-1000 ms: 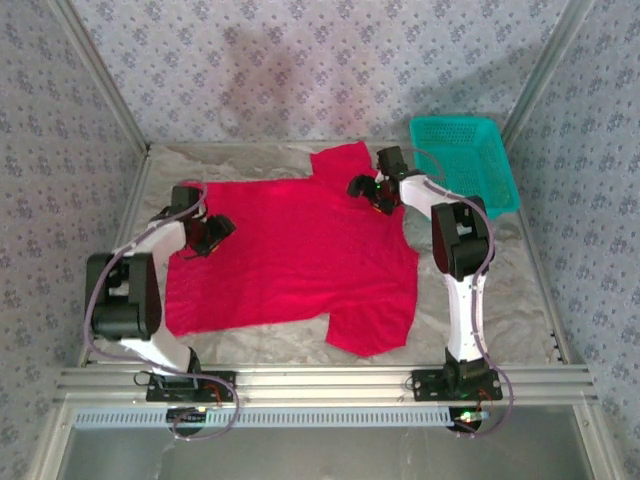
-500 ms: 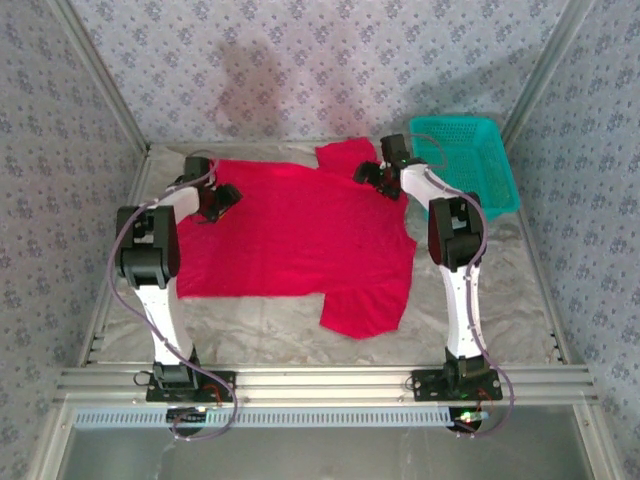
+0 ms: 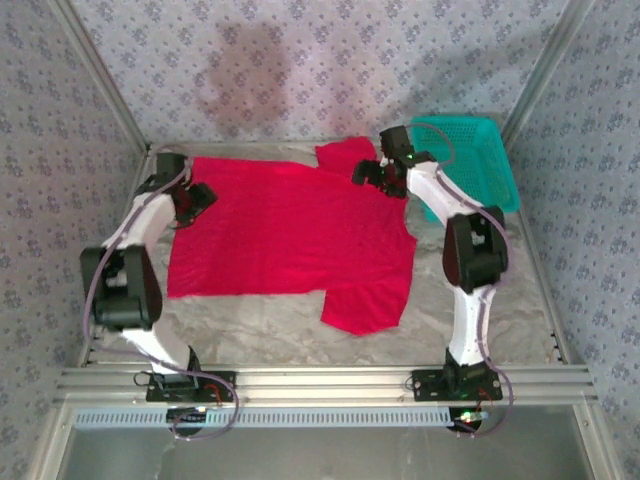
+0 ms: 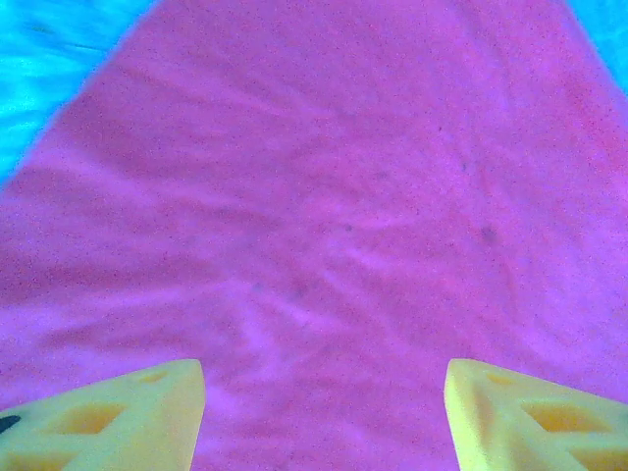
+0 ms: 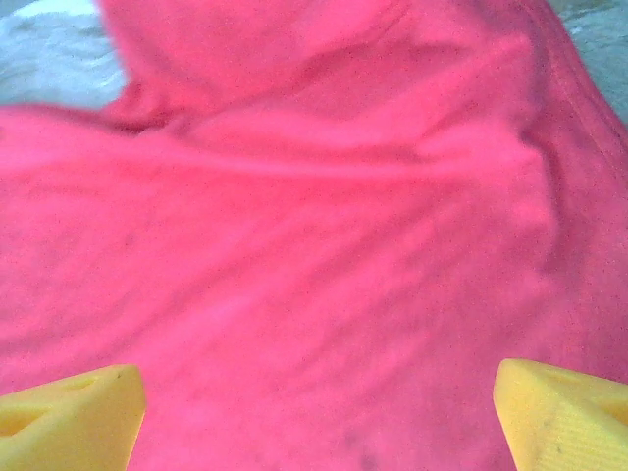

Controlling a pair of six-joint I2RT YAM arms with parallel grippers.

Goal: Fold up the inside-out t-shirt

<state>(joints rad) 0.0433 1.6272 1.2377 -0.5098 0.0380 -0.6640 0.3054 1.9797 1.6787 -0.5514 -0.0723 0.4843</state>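
Dragged farther back, shirt lies flat beneath left gripper and right gripper, both splayed wide, seemingly holding nothing.

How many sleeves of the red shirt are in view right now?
2. The far sleeve lies beside the right gripper; the near sleeve points toward the right arm's base. Neither looks hidden.

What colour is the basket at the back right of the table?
The basket is teal, clearest in the top external view.
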